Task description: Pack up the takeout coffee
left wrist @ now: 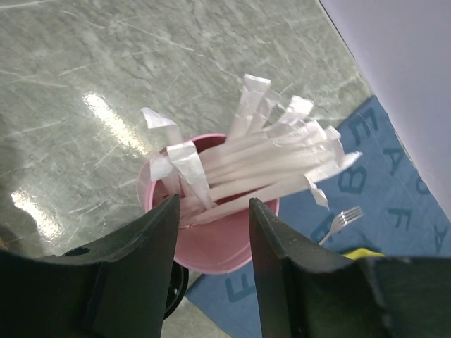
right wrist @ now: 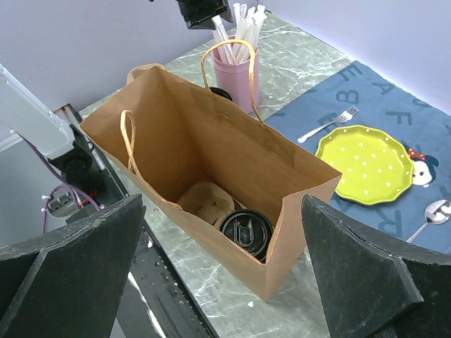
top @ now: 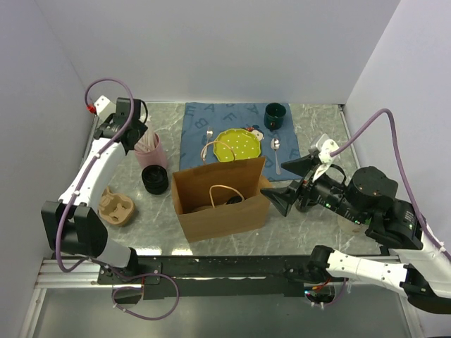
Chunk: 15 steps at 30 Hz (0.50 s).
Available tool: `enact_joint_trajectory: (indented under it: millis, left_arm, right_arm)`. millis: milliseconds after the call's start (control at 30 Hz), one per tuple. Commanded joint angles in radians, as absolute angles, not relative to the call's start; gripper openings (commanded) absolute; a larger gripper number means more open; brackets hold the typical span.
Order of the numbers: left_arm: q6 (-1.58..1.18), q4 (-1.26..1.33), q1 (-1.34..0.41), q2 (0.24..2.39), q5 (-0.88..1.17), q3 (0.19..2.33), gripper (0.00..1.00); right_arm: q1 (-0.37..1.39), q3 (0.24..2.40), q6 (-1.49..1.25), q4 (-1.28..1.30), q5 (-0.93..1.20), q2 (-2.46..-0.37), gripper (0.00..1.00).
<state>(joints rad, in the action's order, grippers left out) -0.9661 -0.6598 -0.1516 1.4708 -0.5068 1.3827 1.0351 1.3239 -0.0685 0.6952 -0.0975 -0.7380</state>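
The takeout coffee (right wrist: 246, 231) sits upright in the bag (right wrist: 211, 141) near the released right tool (right wrist: 224, 211), while the left tool (left wrist: 213, 204) straddles the straws (left wrist: 268, 155), likely to pick 1, though I cannot tell if it grips.

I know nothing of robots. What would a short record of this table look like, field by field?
takeout coffee: upright inside the paper bag, lid on
left gripper: at the pink cup, around white straws; grip unclear
right gripper: open, empty, facing the paper bag
placemat: green plate, fork, spoon, dark mug
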Motion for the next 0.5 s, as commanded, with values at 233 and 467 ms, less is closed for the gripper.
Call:
enact_joint_trajectory:
  millis: [233,467]
  left_arm:
    - [-1.043,-0.641,-0.150,1.532,-0.621,1.424,0.49]
    - [-1.048,-0.633,-0.150,1.571,-0.637,1.436,0.39]
  right_arm:
    - [1.034,1.330,-0.048,0.669,-0.166,-0.712,1.00]
    - [1.031,1.335,-0.054,0.670,-0.184,-0.707,1.00]
